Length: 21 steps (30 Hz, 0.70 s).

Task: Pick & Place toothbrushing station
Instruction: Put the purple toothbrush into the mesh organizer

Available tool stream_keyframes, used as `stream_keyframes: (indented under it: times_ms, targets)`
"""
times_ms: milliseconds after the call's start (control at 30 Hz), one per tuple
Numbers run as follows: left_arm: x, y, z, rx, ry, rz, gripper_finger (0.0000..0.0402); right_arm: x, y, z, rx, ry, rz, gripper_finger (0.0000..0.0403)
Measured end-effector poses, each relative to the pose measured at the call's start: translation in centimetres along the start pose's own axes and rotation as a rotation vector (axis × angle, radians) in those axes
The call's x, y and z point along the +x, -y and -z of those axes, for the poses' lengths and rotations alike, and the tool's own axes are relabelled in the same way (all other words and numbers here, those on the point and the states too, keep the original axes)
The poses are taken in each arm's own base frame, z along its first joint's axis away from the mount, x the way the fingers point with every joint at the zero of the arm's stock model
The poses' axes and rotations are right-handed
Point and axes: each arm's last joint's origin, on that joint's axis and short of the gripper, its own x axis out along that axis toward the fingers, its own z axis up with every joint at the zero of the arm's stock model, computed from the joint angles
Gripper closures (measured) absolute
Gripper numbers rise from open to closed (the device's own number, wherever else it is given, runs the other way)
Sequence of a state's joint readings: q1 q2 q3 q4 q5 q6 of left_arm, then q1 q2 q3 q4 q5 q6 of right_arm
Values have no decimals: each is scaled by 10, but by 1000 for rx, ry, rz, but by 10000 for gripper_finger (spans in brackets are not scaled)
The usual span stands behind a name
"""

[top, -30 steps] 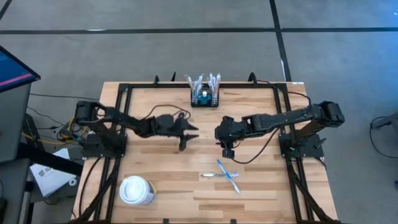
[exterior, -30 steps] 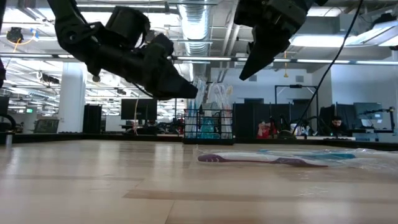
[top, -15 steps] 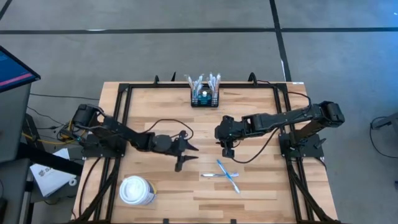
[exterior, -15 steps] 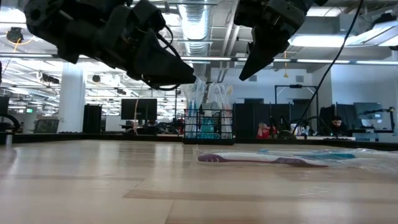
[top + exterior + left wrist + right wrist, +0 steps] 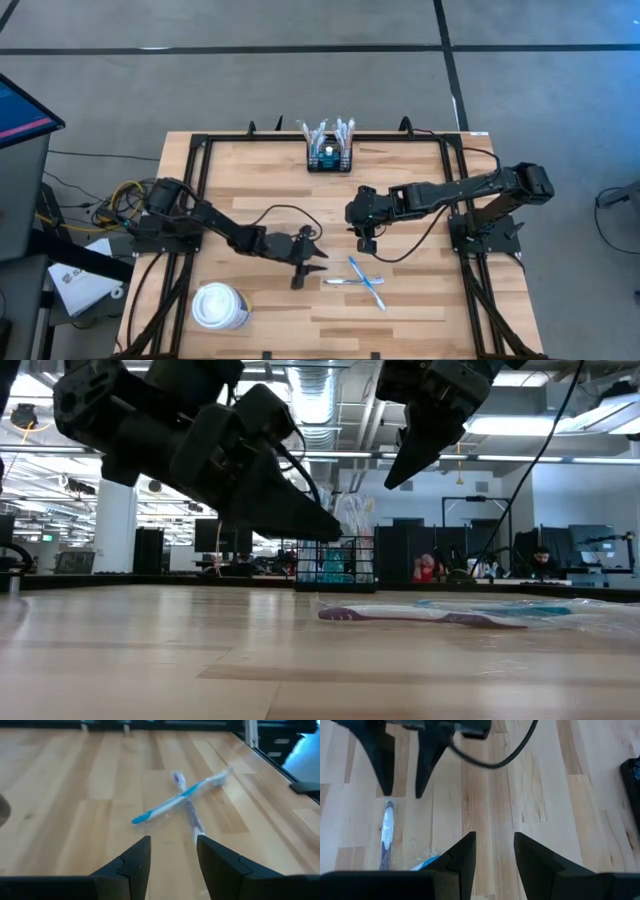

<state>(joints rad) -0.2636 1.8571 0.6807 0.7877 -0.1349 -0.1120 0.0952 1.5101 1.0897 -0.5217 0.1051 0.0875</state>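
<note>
Just ahead of the left gripper [image 5: 172, 851] (jaws apart, empty) lie two crossed toothbrushes [image 5: 186, 800]; right gripper [image 5: 493, 851], also open, hovers nearby.

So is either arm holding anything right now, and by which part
Nothing is held. The left gripper hangs open just short of the crossed toothbrushes; the right gripper is open over bare wood.
</note>
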Motion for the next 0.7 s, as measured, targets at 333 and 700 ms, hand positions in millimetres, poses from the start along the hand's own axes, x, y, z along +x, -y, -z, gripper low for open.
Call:
stream_keyframes:
  times_ms: [333, 700]
  targets:
    - [14, 17, 7, 16, -28, 87, 248, 0, 0, 0, 0, -2, 0, 280]
    - [34, 27, 28, 44, -81, 30, 248, 0, 0, 0, 0, -2, 0, 280]
